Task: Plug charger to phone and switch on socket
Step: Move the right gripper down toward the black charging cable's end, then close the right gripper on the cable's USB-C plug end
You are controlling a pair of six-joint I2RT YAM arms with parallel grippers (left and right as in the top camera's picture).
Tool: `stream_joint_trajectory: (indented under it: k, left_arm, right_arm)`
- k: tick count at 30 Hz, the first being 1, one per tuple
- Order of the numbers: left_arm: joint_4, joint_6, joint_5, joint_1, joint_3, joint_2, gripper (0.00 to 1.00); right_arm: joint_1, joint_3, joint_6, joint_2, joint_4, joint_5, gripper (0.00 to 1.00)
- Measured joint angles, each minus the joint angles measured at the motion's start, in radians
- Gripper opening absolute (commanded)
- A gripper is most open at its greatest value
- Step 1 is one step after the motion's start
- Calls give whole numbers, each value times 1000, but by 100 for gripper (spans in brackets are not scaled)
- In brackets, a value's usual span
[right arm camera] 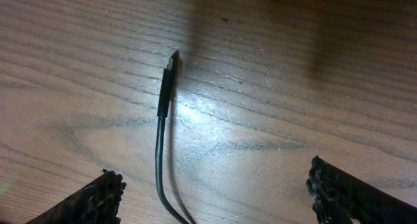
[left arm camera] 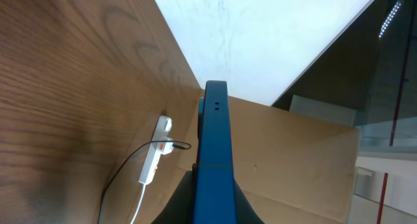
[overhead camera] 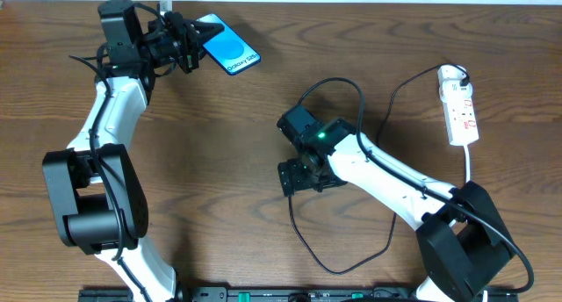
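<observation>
My left gripper [overhead camera: 190,46] is shut on the near end of the phone [overhead camera: 227,44], at the table's far left, blue screen facing up. In the left wrist view the phone [left arm camera: 214,146] shows edge-on between the jaws. The white socket [overhead camera: 459,104] lies at the far right, also seen small in the left wrist view [left arm camera: 156,157]. The charger's thin black cable [overhead camera: 332,270] loops across the table's near middle. My right gripper [overhead camera: 290,179] hangs open over the free end. The plug tip [right arm camera: 171,64] lies flat on the wood ahead of the open fingers [right arm camera: 98,198].
The wooden table [overhead camera: 219,188] ends at a white wall behind it. A thicker black cable [overhead camera: 338,81] arcs above the right arm's wrist. A brown board [left arm camera: 293,159] stands past the table edge in the left wrist view.
</observation>
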Motion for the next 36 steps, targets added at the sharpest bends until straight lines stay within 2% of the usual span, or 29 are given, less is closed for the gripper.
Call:
stream_joint_trajectory:
  k: [12,19,36]
  left_arm:
    - [0,0,0,0,0,0,7]
    - [0,0,0,0,0,0,7]
    - [0,0,3,0,0,0,7]
  right_arm:
    - [6,-1,0,0,-3,2,88]
    - [24,-10,10,10,29,9,84]
    - [56,-16,45,150,41,72,68]
